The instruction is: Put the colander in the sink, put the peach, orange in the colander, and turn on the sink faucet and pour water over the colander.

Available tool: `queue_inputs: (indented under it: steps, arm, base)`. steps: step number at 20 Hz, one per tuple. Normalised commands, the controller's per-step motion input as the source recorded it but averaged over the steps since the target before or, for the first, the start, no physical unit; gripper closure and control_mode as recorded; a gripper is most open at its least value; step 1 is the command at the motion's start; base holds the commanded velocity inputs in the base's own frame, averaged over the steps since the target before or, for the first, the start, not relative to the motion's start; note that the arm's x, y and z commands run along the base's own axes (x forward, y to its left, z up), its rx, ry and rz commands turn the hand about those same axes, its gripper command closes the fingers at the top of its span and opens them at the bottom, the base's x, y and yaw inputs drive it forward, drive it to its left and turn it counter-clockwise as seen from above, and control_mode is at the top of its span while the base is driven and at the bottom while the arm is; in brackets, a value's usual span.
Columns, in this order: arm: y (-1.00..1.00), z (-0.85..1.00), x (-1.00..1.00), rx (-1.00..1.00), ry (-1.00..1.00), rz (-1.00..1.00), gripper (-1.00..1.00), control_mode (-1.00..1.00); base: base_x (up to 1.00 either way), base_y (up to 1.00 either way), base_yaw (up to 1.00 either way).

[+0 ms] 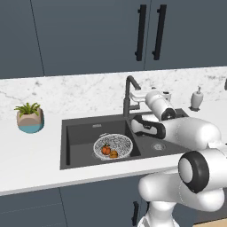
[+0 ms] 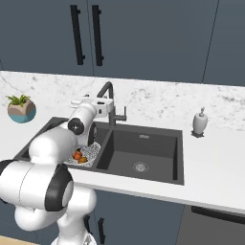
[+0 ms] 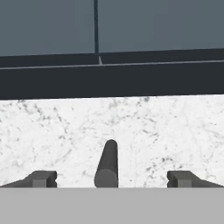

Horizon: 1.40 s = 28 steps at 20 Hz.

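The colander (image 1: 113,146) is sitting in the left bowl of the sink (image 1: 77,133). The peach (image 1: 106,150) and the orange (image 1: 114,154) are lying inside it, touching each other. No water is running, so the tap looks like the job that is left.

The gripper (image 1: 138,95) is hanging up high by the sink faucet (image 1: 129,95), at about 1 o'clock from the colander. In the hand view, a thin dark stick (image 3: 107,165) is poking up between the two fingertips (image 3: 41,178). I think it is the faucet's spout. Its open end is pointing toward 6 o'clock, toward the hand. The fingers are spread wide and are not touching it. The hand is gripping nothing. To push it, the hand should be moving sideways, toward 3 or 9 o'clock.
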Motion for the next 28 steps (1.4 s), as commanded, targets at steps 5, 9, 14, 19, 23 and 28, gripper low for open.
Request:
queue_inputs:
  steps: [5, 9, 14, 19, 23, 28]
  arm:
    - [0.14, 0.00, 0.02, 0.00, 0.00, 0.00, -1.00, -1.00]
    - [0.05, 0.00, 0.05, 0.00, 0.00, 0.00, -1.00, -1.00]
    - [0.00, -0.04, 0.01, 0.00, 0.00, 0.00, -1.00, -1.00]
    - [0.00, -0.19, 0.00, 0.00, 0.00, 0.00, -1.00, -1.00]
    - [0.00, -0.08, 0.07, 0.00, 0.00, 0.00, -1.00, -1.00]
    - [0.00, 0.00, 0.15, 0.00, 0.00, 0.00, -1.00, -1.00]
  base:
    - [0.00, 0.00, 0.00]
    - [0.00, 0.00, 0.00]
    - [0.00, 0.00, 0.00]
    - [0.00, 0.00, 0.00]
    - [0.00, 0.00, 0.00]
    - [0.00, 0.00, 0.00]
